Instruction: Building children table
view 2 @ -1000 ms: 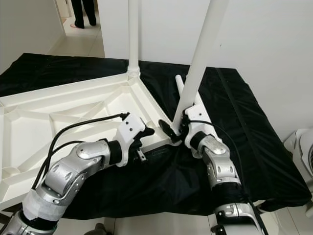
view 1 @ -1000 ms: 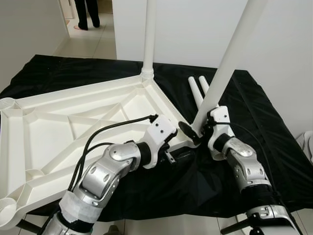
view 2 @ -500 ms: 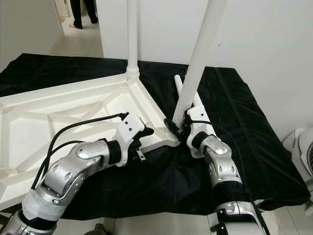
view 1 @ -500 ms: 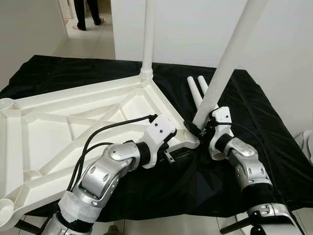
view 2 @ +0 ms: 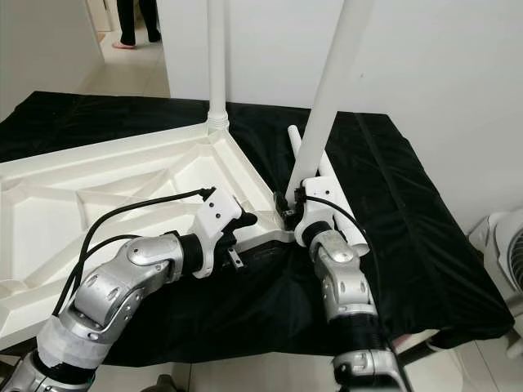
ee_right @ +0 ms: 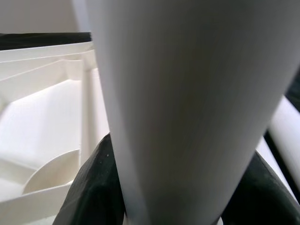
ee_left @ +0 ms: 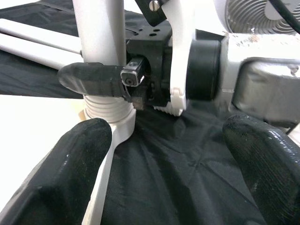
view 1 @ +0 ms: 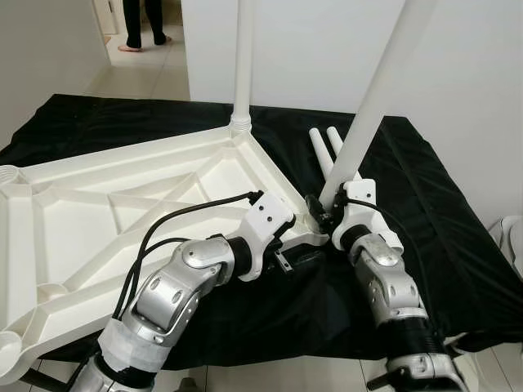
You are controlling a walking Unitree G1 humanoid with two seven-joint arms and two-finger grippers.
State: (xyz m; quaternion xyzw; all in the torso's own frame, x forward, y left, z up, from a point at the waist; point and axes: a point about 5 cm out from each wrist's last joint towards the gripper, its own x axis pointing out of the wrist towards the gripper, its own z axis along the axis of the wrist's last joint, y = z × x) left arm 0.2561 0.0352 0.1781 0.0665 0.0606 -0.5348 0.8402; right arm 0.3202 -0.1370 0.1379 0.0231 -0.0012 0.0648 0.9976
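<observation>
The white tabletop [view 1: 122, 204] is lying upside down on the black cloth [view 1: 425, 212], its near corner just beside your left gripper [ee_left: 164, 164], whose fingers are standing spread. Your right gripper [view 1: 325, 214] is pinching the leaning leg [view 1: 372, 106] just above that corner socket.

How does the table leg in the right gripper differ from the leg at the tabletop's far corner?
The held leg leans, tilted to the robot's right, while the far leg stands upright. The right gripper is closed around the held leg just above its threaded base; nothing touches the far leg. The held leg sits at the near corner of the tabletop, the far leg at the back corner. Both are white tubes running out of the top of the picture.
</observation>
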